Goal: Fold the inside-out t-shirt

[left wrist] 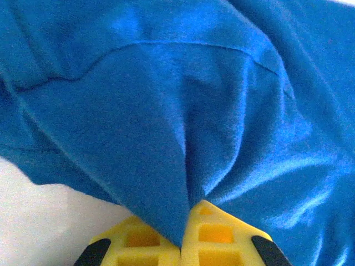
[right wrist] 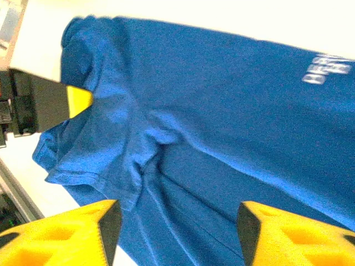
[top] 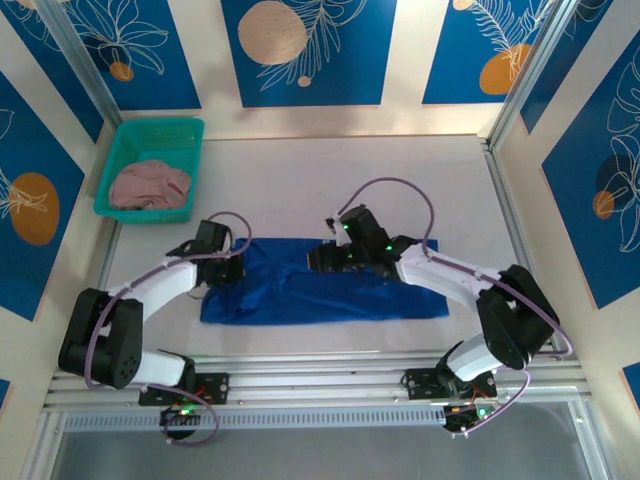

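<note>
The inside-out t-shirt [top: 330,295] is royal blue and lies spread across the middle of the table, folded into a wide band. My left gripper [top: 228,262] is at the shirt's left end. In the left wrist view its yellow fingers [left wrist: 222,238] are shut on a pinched ridge of the blue cloth [left wrist: 166,83]. My right gripper [top: 318,258] hovers over the shirt's upper middle edge. It stands open [right wrist: 175,213] above a sleeve and a crease of the shirt [right wrist: 222,100], with nothing between its fingers. Faint white print [right wrist: 327,66] shows at the far right.
A teal basket [top: 160,127] at the back left holds a dusty-pink garment [top: 150,187]. Metal rails run along the near edge [top: 320,385] and the right side of the table. The left gripper's black body [right wrist: 39,105] shows by the shirt's end.
</note>
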Motion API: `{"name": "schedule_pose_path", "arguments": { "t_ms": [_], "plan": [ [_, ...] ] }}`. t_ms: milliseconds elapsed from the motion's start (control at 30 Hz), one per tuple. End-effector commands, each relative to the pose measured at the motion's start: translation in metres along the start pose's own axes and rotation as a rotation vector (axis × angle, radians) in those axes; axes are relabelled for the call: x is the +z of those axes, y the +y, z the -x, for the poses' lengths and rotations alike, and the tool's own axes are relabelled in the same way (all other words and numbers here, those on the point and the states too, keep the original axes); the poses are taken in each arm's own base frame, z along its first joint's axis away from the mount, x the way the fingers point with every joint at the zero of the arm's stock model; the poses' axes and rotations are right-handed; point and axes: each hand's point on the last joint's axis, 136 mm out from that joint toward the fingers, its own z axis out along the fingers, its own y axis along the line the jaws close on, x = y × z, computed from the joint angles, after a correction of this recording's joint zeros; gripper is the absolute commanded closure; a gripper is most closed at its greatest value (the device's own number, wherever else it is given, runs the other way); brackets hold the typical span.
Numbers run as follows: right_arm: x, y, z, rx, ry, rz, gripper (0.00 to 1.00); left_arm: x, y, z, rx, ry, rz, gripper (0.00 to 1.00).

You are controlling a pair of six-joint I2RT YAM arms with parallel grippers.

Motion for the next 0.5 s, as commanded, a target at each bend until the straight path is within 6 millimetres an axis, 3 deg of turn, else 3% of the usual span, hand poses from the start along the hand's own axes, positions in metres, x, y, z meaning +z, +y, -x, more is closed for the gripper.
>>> {"name": "schedule_pose_path", "arguments": {
  "t_ms": [0,200,367,467],
  "plan": [
    [-0.014,-0.024,-0.004,0.006,0.01,-0.051,0.31,-0.02,0.03,0.011,-0.034,0.015,0.127,1.0],
    [-0.039,-0.065,0.007,0.091,0.005,-0.147,0.13,-0.048,0.082,0.031,-0.082,0.01,0.336,1.0],
    [-0.058,-0.099,0.012,0.163,-0.001,-0.247,0.11,-0.072,0.107,0.048,-0.047,0.016,0.493,1.0],
    [-0.06,-0.106,0.012,0.168,-0.004,-0.258,0.11,-0.085,0.115,0.056,0.001,0.034,0.569,1.0]
  ]
}}
